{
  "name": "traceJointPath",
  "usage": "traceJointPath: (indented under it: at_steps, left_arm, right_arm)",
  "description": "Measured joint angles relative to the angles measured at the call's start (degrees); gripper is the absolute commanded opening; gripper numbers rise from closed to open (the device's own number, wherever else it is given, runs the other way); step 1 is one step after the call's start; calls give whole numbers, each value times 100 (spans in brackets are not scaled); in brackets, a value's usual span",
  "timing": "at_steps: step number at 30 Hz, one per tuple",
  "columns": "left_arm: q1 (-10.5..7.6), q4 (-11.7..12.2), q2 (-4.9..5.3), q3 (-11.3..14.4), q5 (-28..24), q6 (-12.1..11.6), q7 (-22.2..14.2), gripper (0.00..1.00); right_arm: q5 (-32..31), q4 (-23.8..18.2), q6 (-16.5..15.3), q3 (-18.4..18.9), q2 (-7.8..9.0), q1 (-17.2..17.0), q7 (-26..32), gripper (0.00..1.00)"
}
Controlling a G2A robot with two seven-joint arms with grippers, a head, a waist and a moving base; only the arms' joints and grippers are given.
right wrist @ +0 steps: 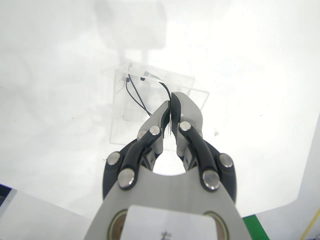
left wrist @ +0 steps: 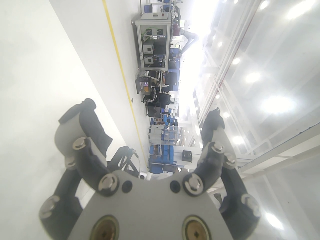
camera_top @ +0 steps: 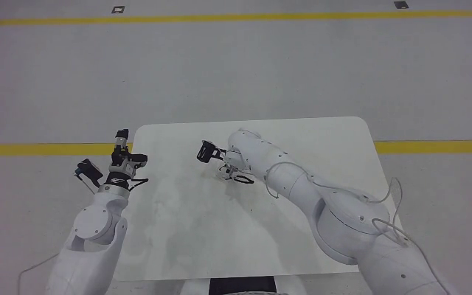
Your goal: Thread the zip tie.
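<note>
Right gripper is pinched tight on the thin black nylon zip tie — the strap runs edge-on between my pads. The tie sits left of the table's middle, nearer the far edge. From my grip it arcs over to a small clear plastic block standing on the tabletop. A second black strand comes off the same face of the block. Can't tell which run is the tail or where the head is.

Left gripper is spread wide with nothing in it, at the table's left edge near the far-left corner, well apart from the tie.

Handling, as I judge it:
- It weighs next to nothing, so load isn't the issue and aim is.
- It's slick and springy. It holds a line over a short free length but bows and flicks over a long one.
- It bends easily across the flat and barely at all edge-on.
- Best hold is close behind the tip, flat faces against the pads — short stub out front for the slot.
- The block looks light too and may skate if I push; the free hand could steady it.
</note>
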Motion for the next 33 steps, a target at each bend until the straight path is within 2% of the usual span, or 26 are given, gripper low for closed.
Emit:
traceJointPath:
  at_steps: [11, 24, 33]
  left_arm:
    - [0, 0, 0, 0, 0, 0, 0, 100]
    - [0, 0, 0, 0, 0, 0, 0, 100]
    - [0, 0, 0, 0, 0, 0, 0, 100]
  right_arm:
    - [313, -652, 0, -5, 416, 33, 141, 0]
    - [543, -1530, 0, -5, 1028, -44, 111, 0]
    - [596, -1772, 0, -5, 1184, -158, 32, 0]
